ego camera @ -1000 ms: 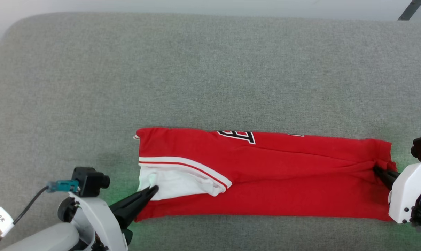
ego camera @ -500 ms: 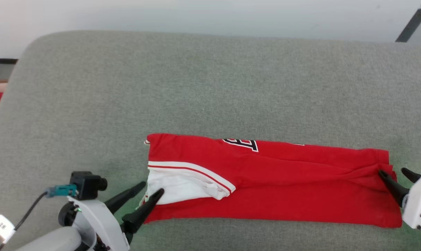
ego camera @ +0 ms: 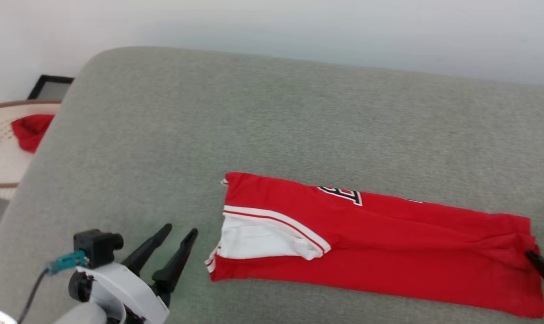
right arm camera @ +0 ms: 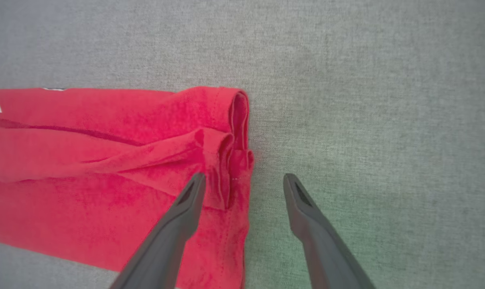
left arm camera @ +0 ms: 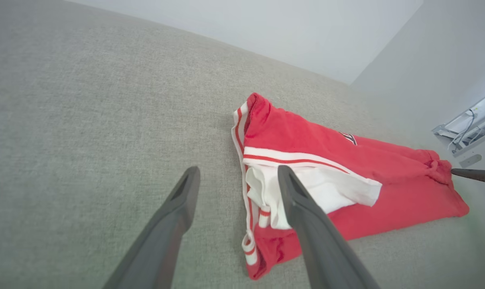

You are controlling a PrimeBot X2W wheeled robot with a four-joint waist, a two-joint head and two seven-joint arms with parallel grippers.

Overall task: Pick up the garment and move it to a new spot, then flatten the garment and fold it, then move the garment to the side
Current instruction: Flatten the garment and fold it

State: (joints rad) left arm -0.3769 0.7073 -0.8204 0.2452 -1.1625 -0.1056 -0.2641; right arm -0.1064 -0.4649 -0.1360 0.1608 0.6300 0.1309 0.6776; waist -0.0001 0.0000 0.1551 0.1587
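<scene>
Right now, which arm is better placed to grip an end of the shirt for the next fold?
Right, probably. The right end effector, open, straddles the hem of the shirt, one finger over the red cloth. The left end effector, also open, stands off the sleeve end, above grey cushion.

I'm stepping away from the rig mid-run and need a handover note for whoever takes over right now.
Grippers: left gripper open, holding nothing, beside the sleeve end. The right gripper is open and holding nothing, with its fingers straddling the hem edge.
Things: the garment lies on the grey surface as a long band, white sleeve tucked on top. The red scrap off the far left is not part of the job.
Done: laid out flat and folded lengthwise.
Left: probably a crosswise fold, then moving it to the side.
</scene>
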